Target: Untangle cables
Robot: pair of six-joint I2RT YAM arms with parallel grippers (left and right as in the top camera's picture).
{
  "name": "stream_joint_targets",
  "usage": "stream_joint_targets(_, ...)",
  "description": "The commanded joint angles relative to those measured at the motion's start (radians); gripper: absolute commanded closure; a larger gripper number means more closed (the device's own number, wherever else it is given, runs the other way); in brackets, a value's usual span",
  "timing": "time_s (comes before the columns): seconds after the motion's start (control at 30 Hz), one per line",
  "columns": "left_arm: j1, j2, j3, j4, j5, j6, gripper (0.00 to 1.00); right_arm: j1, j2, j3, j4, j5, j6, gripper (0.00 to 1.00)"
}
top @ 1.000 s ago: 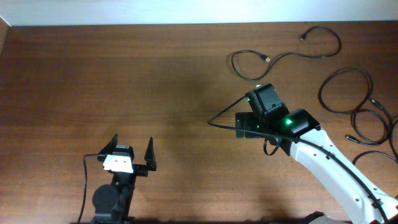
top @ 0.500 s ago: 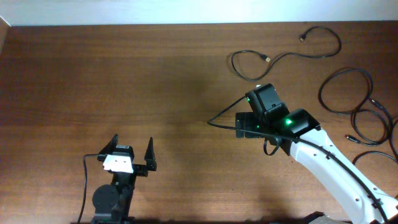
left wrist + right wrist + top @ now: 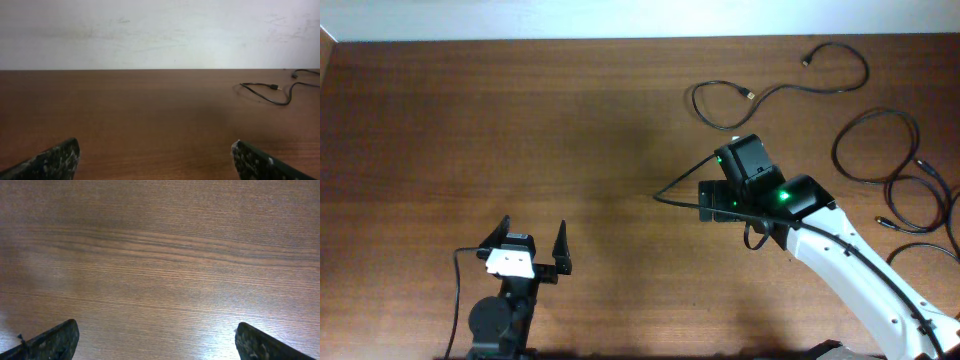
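Overhead, the cables [image 3: 898, 180] lie at the table's [image 3: 520, 120] far right, one loose cord [image 3: 865, 72] near the back edge, well apart from the left gripper [image 3: 533, 230], jaws spread; the right gripper [image 3: 160, 341] hovers nearer them, jaws spread, only wood between

Your left gripper [image 3: 533, 228] hovers near you, left of centre above the brown wooden table [image 3: 520, 120]. Your right gripper [image 3: 157, 335] hangs right of centre. Behind it a thin black cable [image 3: 790, 88] lies along the far side. Looped black cables [image 3: 900, 170] lie at the right edge.
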State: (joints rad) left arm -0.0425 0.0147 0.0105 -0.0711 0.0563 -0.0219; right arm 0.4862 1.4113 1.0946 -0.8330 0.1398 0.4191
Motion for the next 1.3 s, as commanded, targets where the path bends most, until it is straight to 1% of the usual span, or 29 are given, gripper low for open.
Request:
stream_joint_targets(0.0, 0.0, -0.01, -0.001, -0.007, 0.008, 0.016, 0.01, 0.003, 0.001, -0.008, 0.0, 0.002, 0.008, 0.01)
stream_joint_targets(0.17, 0.0, -0.01, -0.001, -0.006, 0.008, 0.016, 0.01, 0.003, -0.003, -0.008, -0.003, 0.052, -0.003, 0.01)
stream_joint_targets(0.3, 0.0, -0.01, -0.001, -0.006, 0.008, 0.016, 0.01, -0.014, -0.019, -0.008, 0.005, 0.051, -0.002, 0.01)
stream_joint_targets(0.57, 0.0, -0.01, -0.001, -0.006, 0.008, 0.016, 0.01, -0.127, -0.151, -0.008, 0.004, 0.049, -0.004, 0.01)
stream_joint_targets(0.67, 0.0, -0.01, -0.001, -0.006, 0.008, 0.016, 0.01, -0.175, -0.211, -0.008, 0.004, -0.003, -0.092, 0.01)
stream_joint_targets(0.87, 0.0, -0.01, -0.001, -0.006, 0.008, 0.016, 0.01, -0.227, -0.338, -0.008, 0.014, -0.009, -0.159, 0.01)
stream_joint_targets(1.0, 0.0, -0.01, -0.001, -0.007, 0.008, 0.016, 0.01, -0.25, -0.421, -0.016, 0.077, -0.01, -0.25, 0.01)
stream_joint_targets(1.07, 0.0, -0.01, -0.001, -0.006, 0.008, 0.016, 0.01, -0.275, -0.469, -0.048, 0.137, -0.01, -0.263, 0.01)
stream_joint_targets(1.23, 0.0, -0.01, -0.001, -0.006, 0.008, 0.016, 0.01, -0.348, -0.581, -0.222, 0.317, -0.114, -0.262, 0.01)
stream_joint_targets(1.27, 0.0, -0.01, -0.001, -0.006, 0.008, 0.016, 0.01, -0.367, -0.623, -0.302, 0.384, -0.147, -0.262, 0.01)
